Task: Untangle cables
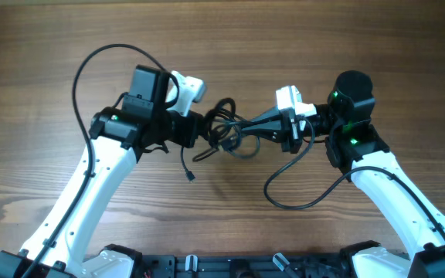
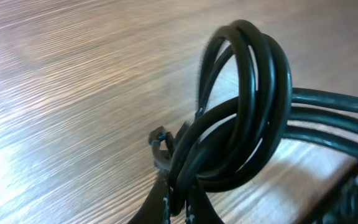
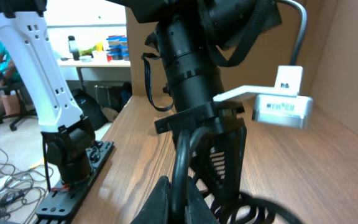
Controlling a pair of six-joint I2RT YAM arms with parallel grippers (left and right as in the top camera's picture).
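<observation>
Obs.: left hand [image 1: 198, 128] clenched on the cables [image 1: 234, 137]. In the left wrist view the bundle is pinched at the fingertips, and a tight loop [image 2: 253, 106] of several strands stands up just beyond them. The right hand [image 1: 283, 131] is likewise clenched on the cables, with one strand running up between its fingers [image 3: 160, 199]. The hands face each other with their fingertips near, and the tangle is strung between them over the tabletop [image 1: 230, 46]. One loose end [image 1: 185, 161] trails from beside the left hand back toward the arm bases, ending in a plug tip [image 1: 191, 177]. Whether the tip touches the tabletop cannot be told.
</observation>
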